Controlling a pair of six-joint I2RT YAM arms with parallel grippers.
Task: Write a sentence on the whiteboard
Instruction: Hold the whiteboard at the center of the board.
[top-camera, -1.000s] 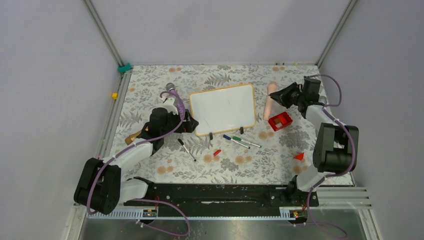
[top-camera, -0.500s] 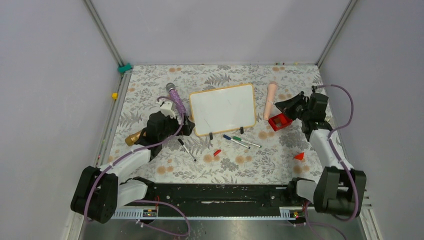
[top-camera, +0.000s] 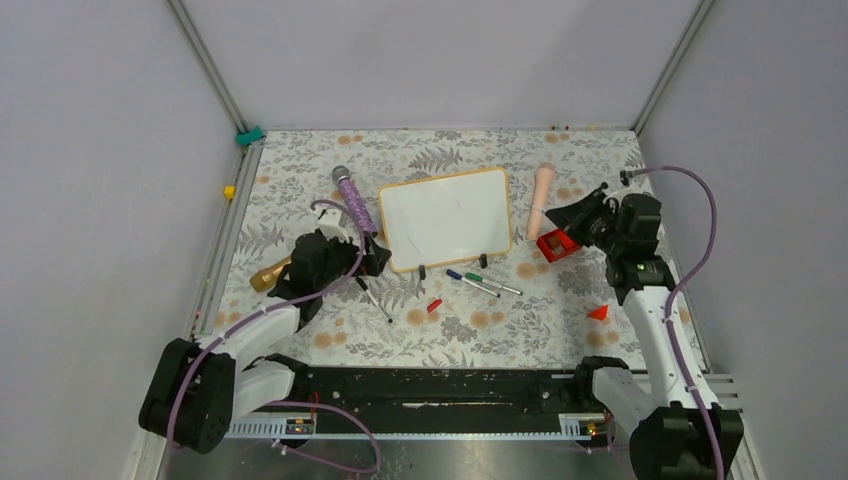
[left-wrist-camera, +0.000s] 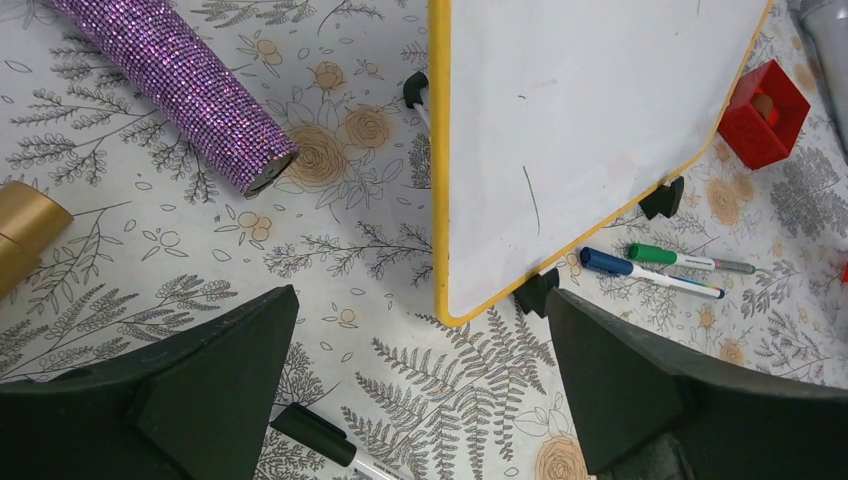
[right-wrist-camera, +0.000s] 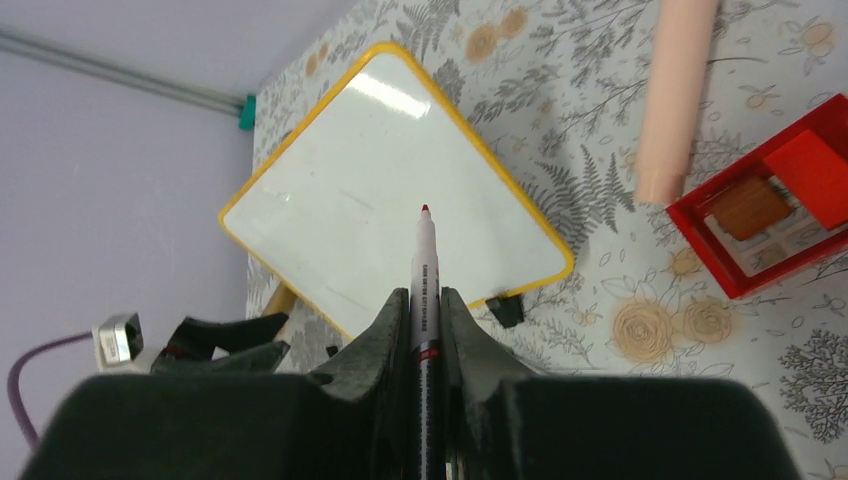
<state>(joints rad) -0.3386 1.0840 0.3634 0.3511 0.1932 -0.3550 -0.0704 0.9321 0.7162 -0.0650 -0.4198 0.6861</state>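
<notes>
Your right hand (right-wrist-camera: 425, 305) grips the marker (right-wrist-camera: 424, 250), red tip aimed at the whiteboard (right-wrist-camera: 330, 220) off to its left; your left hand (left-wrist-camera: 420, 300), wide open and empty, sits beside the board.

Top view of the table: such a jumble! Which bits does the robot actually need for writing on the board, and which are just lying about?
For the job:
whiteboard
red-tipped marker, held in the right pincer

Lying about:
purple glitter tube
gold object
pink tube
red box
blue marker
green marker
black marker
small red piece
red cone
</notes>
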